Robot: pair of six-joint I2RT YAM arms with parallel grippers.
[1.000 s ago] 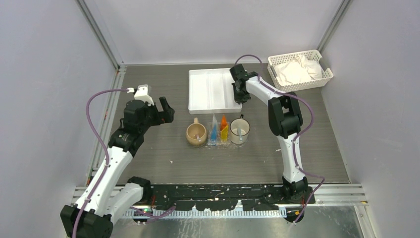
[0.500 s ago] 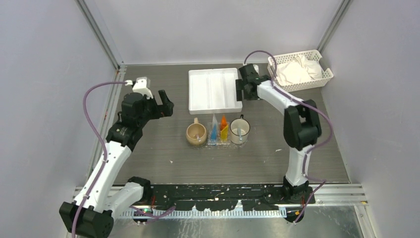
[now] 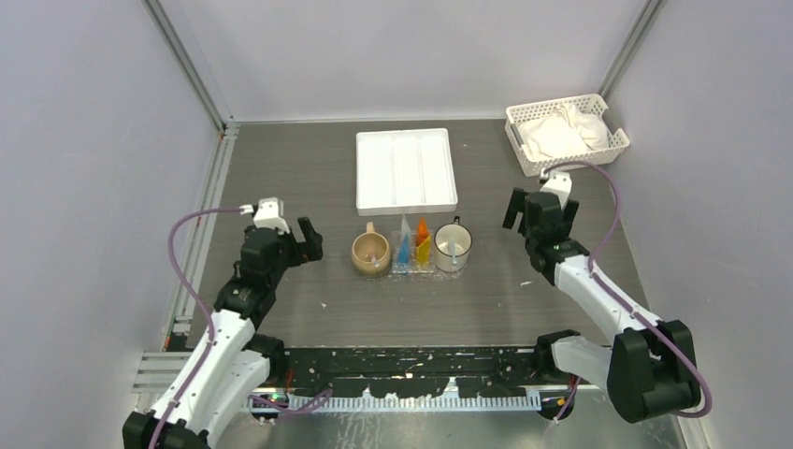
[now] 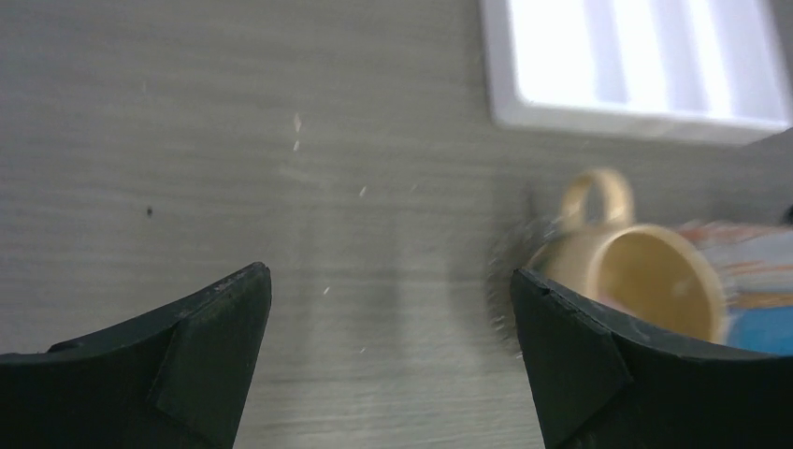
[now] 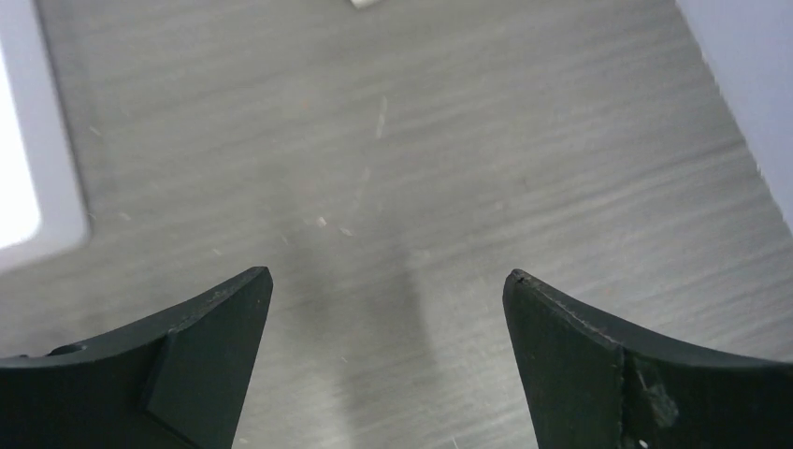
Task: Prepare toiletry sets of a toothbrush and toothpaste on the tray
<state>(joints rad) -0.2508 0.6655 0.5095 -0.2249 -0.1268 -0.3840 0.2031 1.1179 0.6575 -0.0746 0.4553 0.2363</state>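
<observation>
A blue toothpaste tube (image 3: pixel 404 249) and an orange one (image 3: pixel 423 242) rest on the small clear tray (image 3: pixel 412 268), between a tan mug (image 3: pixel 370 253) and a white mug (image 3: pixel 453 247). A thin pale stick, apparently a toothbrush (image 3: pixel 454 250), lies in the white mug. My left gripper (image 3: pixel 309 240) hovers open, left of the tan mug, with nothing between its fingers. The left wrist view shows the tan mug (image 4: pixel 625 281) and the blue tube (image 4: pixel 759 329) at its right edge, beyond my open left gripper (image 4: pixel 388 274). My right gripper (image 3: pixel 540 208) hangs open and empty over bare table, right of the white mug; the right wrist view shows it (image 5: pixel 388 273) over the table.
A larger white compartmented tray (image 3: pixel 405 171) sits behind the mugs; its edge shows in the left wrist view (image 4: pixel 645 112) and the right wrist view (image 5: pixel 33 187). A white slotted basket (image 3: pixel 566 134) with white cloth stands at the back right. Grey walls close in on both sides.
My right arm has drawn back from the white compartmented tray to the near right, and its gripper has opened. My left arm has pulled back toward the near edge, still open.
</observation>
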